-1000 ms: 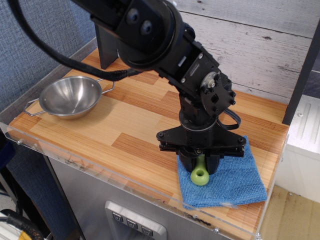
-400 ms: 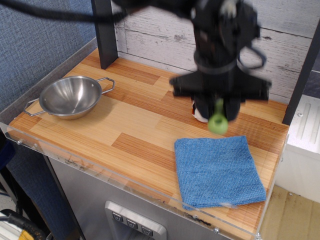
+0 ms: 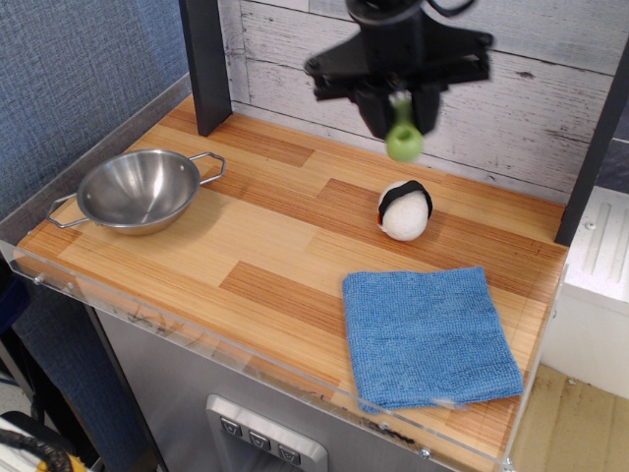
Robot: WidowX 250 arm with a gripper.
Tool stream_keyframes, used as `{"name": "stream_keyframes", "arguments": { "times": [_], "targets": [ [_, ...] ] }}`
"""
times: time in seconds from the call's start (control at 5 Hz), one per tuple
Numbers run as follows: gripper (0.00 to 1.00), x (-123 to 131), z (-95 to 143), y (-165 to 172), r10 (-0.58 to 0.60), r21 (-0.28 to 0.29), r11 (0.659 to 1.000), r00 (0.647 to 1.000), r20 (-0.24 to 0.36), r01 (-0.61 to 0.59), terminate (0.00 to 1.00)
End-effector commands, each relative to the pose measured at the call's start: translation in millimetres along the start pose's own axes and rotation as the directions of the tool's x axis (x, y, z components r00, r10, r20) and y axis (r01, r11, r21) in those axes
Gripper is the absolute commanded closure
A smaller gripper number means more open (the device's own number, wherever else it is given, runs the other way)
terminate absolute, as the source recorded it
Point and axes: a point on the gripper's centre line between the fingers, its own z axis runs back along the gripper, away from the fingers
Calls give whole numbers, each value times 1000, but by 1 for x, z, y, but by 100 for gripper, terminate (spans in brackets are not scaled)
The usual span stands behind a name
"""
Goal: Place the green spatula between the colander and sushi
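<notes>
My gripper (image 3: 400, 106) hangs high over the back of the counter, shut on the green spatula (image 3: 403, 137). Only the lime-green handle with its ring end shows below the fingers; the grey blade is hidden inside the gripper. The sushi (image 3: 404, 209), a white rice ball with a black band, lies on the wood just below and slightly right of the gripper. The colander (image 3: 138, 191), a shiny steel bowl with wire loop handles, sits far to the left near the front-left corner.
A blue cloth (image 3: 428, 333) lies flat at the front right. A dark post (image 3: 203, 61) stands at the back left. A clear acrylic lip (image 3: 197, 339) runs along the counter's front edge. A white plank wall closes the back.
The gripper has lifted the spatula off the blue cloth and carried it up and back, uncovering the sushi, which it hid before.
</notes>
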Motion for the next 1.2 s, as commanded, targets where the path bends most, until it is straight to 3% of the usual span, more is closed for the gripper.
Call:
{"name": "stream_keyframes", "arguments": {
  "times": [0.0,0.6,1.0],
  "targets": [
    [100,45,-14,42,109,60,992,993,45,-111,0],
    [100,40,-64,107,196,188,964,980,-35,-186,0],
    [100,36,-79,117,186,213,961,982,-23,-177,0]
  ]
}}
